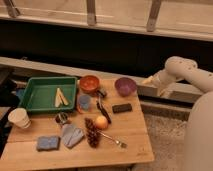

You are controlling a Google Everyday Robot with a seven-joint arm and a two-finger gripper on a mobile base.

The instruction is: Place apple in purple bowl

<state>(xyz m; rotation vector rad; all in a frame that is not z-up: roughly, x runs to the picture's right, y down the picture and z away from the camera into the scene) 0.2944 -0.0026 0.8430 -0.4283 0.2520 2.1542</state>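
Note:
The apple (pixel 101 122), small and yellow-orange with a red blush, lies on the wooden table (pixel 135 130) near its middle, touching a dark brown pinecone-like bunch (pixel 91 132). The purple bowl (pixel 125 86) stands upright at the table's far right corner, and I see nothing inside it. My gripper (pixel 152 82) hangs off the white arm just past the table's right edge, beside the purple bowl and well away from the apple. It is open and holds nothing.
An orange bowl (pixel 89 83) stands left of the purple one. A green tray (pixel 30 82) with wooden sticks fills the far left. Around the apple lie a fork (pixel 116 141), a black block (pixel 122 108), a dark utensil (pixel 102 111), a blue cup (pixel 84 102), a cloth (pixel 72 135), a sponge (pixel 48 143) and a paper cup (pixel 19 118).

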